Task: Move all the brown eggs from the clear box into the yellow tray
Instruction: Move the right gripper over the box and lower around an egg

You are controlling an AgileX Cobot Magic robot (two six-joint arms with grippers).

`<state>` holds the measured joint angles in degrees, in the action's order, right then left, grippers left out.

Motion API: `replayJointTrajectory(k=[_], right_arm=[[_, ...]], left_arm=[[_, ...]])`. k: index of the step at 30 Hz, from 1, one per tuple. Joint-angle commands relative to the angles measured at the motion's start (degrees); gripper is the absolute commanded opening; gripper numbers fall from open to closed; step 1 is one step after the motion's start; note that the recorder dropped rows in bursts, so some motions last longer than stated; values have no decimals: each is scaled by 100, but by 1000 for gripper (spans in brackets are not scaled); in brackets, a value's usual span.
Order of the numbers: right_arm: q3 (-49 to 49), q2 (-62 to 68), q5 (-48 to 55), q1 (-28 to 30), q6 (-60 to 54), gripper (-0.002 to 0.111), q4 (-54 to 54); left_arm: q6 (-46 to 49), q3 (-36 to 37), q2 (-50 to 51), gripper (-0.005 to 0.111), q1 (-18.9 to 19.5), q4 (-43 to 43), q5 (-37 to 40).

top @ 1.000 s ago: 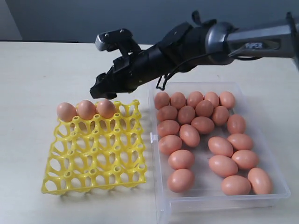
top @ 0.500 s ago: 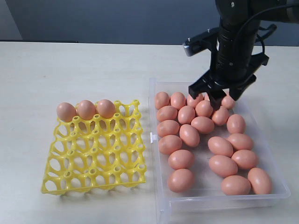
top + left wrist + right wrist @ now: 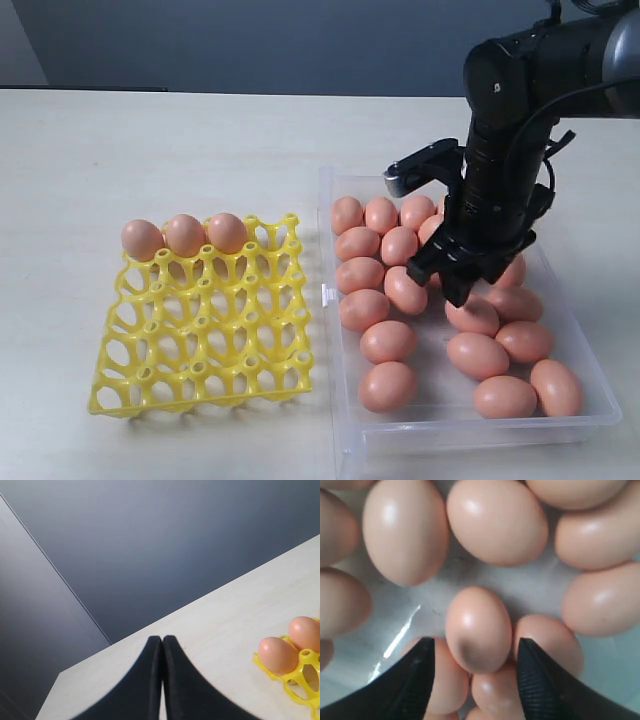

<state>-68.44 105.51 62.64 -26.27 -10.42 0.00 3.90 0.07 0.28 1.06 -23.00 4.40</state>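
Observation:
The yellow tray (image 3: 200,397) sits on the left with three brown eggs (image 3: 185,234) in its back row. The clear box (image 3: 470,432) on the right holds many brown eggs (image 3: 388,341). My right gripper (image 3: 447,285) points down into the middle of the box. In the right wrist view it is open (image 3: 475,641), one finger on each side of a single egg (image 3: 477,627) with a narrow gap at both sides. My left gripper (image 3: 162,639) is shut on nothing above the table, near the tray corner (image 3: 295,677); the exterior view does not show it.
The box's small latch tab (image 3: 327,296) faces the tray across a narrow gap. Eggs (image 3: 495,520) crowd close around the right gripper's fingers. Bare tabletop (image 3: 150,150) lies behind the tray.
The right arm has swung from behind the tray over to the clear box and come down among the eggs in its middle. The tray's three eggs have not moved.

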Motion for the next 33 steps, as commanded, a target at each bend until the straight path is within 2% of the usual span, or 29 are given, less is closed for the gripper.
replayJointTrajectory(k=[1,18,20,24,25,33], right_arm=[[28,20,-362,27,-319,49,295],[32,903,-83,27,-300,48,120],[32,903,-72,27,-300,41,120],[32,892,-22,27,-300,3,120],[32,892,-12,27,-300,0,120],[-77,366,-22,27,-246,3,201]], left_arm=[[-25,-7,-28,0,-60,-17,-18],[-25,-7,-28,0,-60,-17,-18],[-25,-7,-28,0,-60,-17,-18],[-25,-7,-28,0,-60,-17,-18],[-25,-7,-28,0,-60,-17,-18],[-25,-7,-28,0,-60,-17,-18]])
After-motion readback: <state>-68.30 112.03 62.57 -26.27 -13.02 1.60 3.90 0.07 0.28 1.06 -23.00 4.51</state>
